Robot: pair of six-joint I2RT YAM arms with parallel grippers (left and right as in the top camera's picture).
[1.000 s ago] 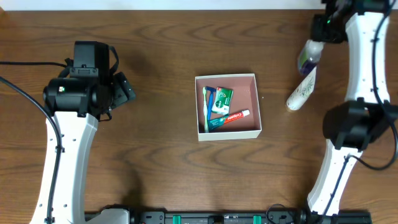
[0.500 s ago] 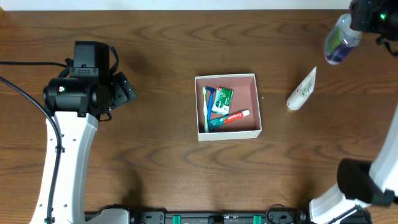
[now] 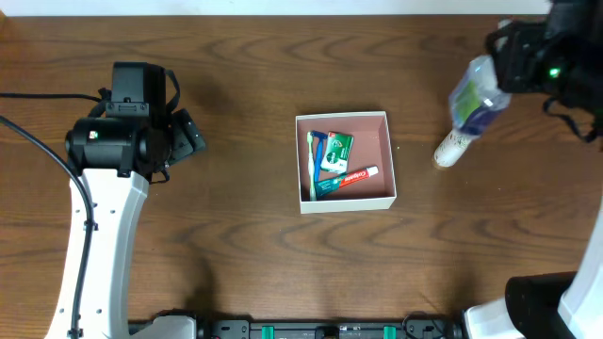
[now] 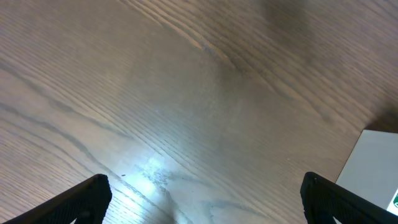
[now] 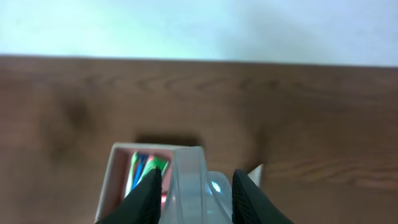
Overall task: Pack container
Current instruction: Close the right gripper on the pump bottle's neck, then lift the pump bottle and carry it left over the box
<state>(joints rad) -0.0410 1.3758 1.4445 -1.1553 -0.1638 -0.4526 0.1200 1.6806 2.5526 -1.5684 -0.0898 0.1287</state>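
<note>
The container [image 3: 300, 160] is a white-walled square box with a pinkish inside at the table's middle. In it lie a toothpaste tube [image 3: 350, 177], a green packet [image 3: 335, 151] and two toothbrushes, one blue and one green. My right gripper [image 3: 497, 73] is shut on a clear bottle [image 3: 474, 102] with blue-purple contents, held in the air right of the container. In the right wrist view the bottle [image 5: 198, 186] fills the gap between the fingers [image 5: 148, 194], with the container [image 5: 115, 171] beyond. My left gripper [image 3: 185, 137] stands open and empty, far left of the container.
A white tube [image 3: 452, 149] lies on the table right of the container, partly under the held bottle. The container's corner [image 4: 373, 168] shows at the right edge of the left wrist view, above bare wood [image 4: 186, 112].
The right arm swung the bottle out to the right, then back left and nearer the container. The white tube and the left arm have not moved.
</note>
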